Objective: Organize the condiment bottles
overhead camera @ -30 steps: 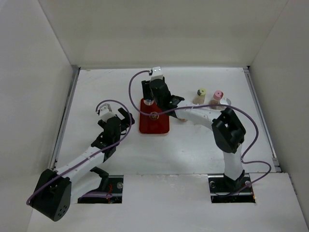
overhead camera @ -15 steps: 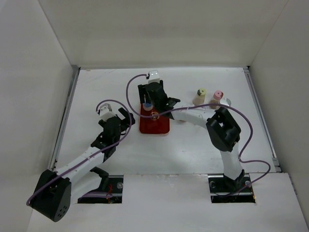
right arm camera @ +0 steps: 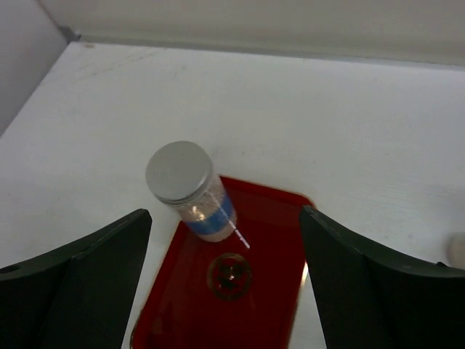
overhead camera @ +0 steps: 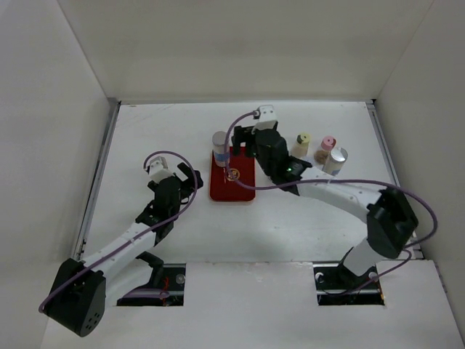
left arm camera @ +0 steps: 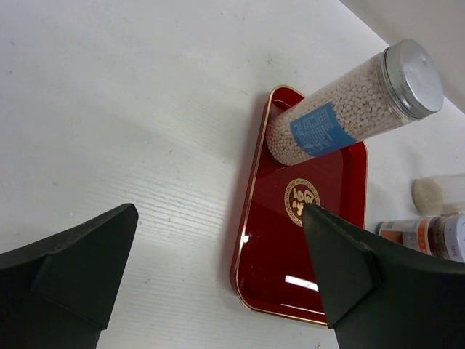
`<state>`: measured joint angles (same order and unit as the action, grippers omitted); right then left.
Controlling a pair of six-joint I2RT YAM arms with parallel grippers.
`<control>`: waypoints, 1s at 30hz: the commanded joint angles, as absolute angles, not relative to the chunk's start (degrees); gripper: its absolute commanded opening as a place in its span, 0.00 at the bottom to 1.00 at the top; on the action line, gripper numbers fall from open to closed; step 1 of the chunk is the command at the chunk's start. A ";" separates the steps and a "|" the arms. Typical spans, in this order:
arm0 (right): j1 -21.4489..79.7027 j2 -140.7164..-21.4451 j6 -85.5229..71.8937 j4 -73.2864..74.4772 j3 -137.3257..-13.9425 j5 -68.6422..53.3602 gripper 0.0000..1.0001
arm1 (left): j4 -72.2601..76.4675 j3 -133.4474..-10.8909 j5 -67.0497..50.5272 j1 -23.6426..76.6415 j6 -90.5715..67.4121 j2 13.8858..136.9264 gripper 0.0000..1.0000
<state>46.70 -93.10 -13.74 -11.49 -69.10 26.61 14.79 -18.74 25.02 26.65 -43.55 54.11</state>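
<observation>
right gripper (right arm camera: 225, 214) just let go of the tall white silver-capped bottle (overhead camera: 219, 147) and pulled back, jaws apart. bottle's standing at the far-left corner of the dark-red rectangular tray (overhead camera: 232, 190). one sorted. left gripper (left arm camera: 218, 211) idle, spread wide.

The left arm (overhead camera: 120, 245) and right arm (overhead camera: 338, 195) have white links, black joints, looping purple cables (overhead camera: 171, 153) and black wedge fingers (left arm camera: 73, 269); a green light (overhead camera: 291, 169) glows at the right wrist's 5 o'clock.

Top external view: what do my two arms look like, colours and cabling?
The left arm and right arm have white links and bulky black joint housings. A thin purple cable loops along each to a white wrist camera. The fingers are dark, blunt wedges.
</observation>
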 commanded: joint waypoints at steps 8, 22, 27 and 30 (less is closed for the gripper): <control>36.52 -83.67 -19.51 -10.72 -50.81 32.34 0.96 | 18.37 -18.90 25.31 27.90 -44.12 55.81 1.00; 35.11 -92.98 -21.00 -10.55 -51.59 27.42 0.82 | 18.99 -19.16 24.70 27.38 -44.12 58.27 1.00; 35.37 -89.84 -20.39 -12.47 -51.77 32.59 0.62 | 19.68 -18.90 25.13 27.82 -44.12 57.92 1.00; 36.25 -86.84 -19.34 -16.08 -52.38 32.61 0.57 | 19.07 -19.51 24.17 27.73 -44.21 58.89 1.00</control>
<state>35.42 -92.77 -20.12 -8.64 -49.23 29.41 16.73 -18.74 24.82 27.66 -43.90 58.43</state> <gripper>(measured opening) 0.711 0.997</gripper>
